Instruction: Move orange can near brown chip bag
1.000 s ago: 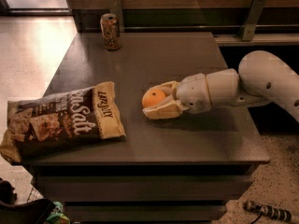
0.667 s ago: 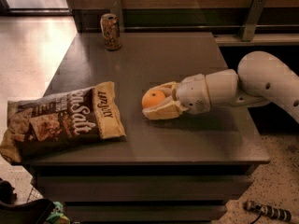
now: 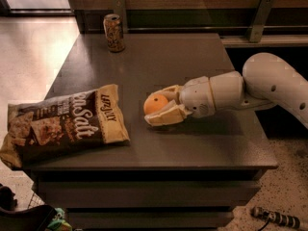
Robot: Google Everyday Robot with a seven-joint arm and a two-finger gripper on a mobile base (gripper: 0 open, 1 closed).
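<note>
The brown chip bag (image 3: 62,126) lies flat at the table's front left, with white "Sea Salt" script. My gripper (image 3: 161,109) is at the middle of the table, just right of the bag, low over the top. Its pale fingers (image 3: 166,118) are open around a rounded orange object, which I take for the orange can (image 3: 154,103); only its left end shows. It is a short gap from the bag's right edge, not touching it. My white arm (image 3: 240,88) reaches in from the right.
A brownish patterned can (image 3: 114,32) stands upright at the back left of the grey table (image 3: 202,148). A wall rail with metal brackets (image 3: 260,16) runs behind. The table's edges drop to floor on the left and right.
</note>
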